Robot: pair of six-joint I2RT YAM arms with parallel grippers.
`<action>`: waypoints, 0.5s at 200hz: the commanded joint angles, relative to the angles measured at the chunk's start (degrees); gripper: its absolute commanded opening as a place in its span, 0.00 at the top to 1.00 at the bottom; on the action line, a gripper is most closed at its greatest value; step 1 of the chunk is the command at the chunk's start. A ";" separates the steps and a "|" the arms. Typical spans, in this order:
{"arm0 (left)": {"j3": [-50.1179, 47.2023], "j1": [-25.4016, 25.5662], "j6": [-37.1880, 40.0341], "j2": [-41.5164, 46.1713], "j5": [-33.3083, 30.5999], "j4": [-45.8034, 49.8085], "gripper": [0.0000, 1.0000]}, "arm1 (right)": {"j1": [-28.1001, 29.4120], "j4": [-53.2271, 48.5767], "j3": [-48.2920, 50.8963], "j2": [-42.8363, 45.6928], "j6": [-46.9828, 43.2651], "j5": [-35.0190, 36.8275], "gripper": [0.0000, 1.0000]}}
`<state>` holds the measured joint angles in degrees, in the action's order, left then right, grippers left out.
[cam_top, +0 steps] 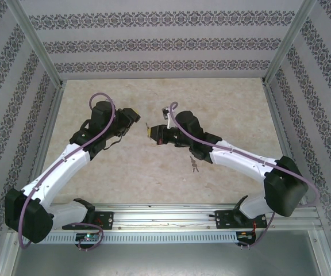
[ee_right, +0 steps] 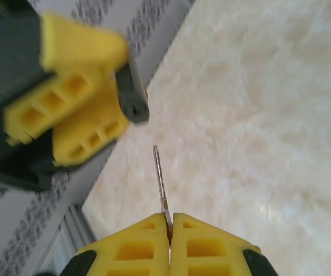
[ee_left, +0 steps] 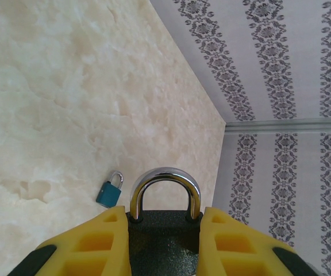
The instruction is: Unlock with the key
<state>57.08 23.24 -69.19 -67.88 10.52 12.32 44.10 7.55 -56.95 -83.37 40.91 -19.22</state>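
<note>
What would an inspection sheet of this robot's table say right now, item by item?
Surface: beige marbled table, no spills seen.
Job's things: dark padlock, shackle looks closed, held off the table; key pointing toward it, not yet inserted.
Clutter: small teal padlock lying on the table, apart from both grippers.
Grippers: left gripper shut on the dark padlock; right gripper shut on the key.
Cables: purple cables run along both arms.
Surroundings: patterned walls and metal frame posts around the table.
</note>
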 commanded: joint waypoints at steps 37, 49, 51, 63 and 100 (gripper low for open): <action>4.29 0.09 5.45 -1.13 3.62 4.92 1.00 | -0.88 -14.52 -9.21 -5.13 -3.47 -10.43 1.00; 4.60 0.05 6.20 -1.17 3.74 5.41 1.00 | -1.24 -16.34 -10.47 -5.46 -3.89 -10.36 1.00; 4.59 0.05 6.24 -1.13 3.72 5.48 1.00 | -1.24 -16.47 -10.64 -5.48 -3.96 -10.39 1.00; 5.03 0.05 6.81 -1.24 3.59 6.06 1.00 | -1.56 -16.99 -10.90 -5.32 -3.99 -10.23 1.00; 5.52 0.07 7.80 -1.47 2.89 7.74 1.00 | -1.78 -18.37 -11.67 -4.97 -4.26 -9.34 1.00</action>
<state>60.69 23.24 -63.81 -69.14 13.32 18.15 42.83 -8.64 -66.67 -88.58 37.91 -27.94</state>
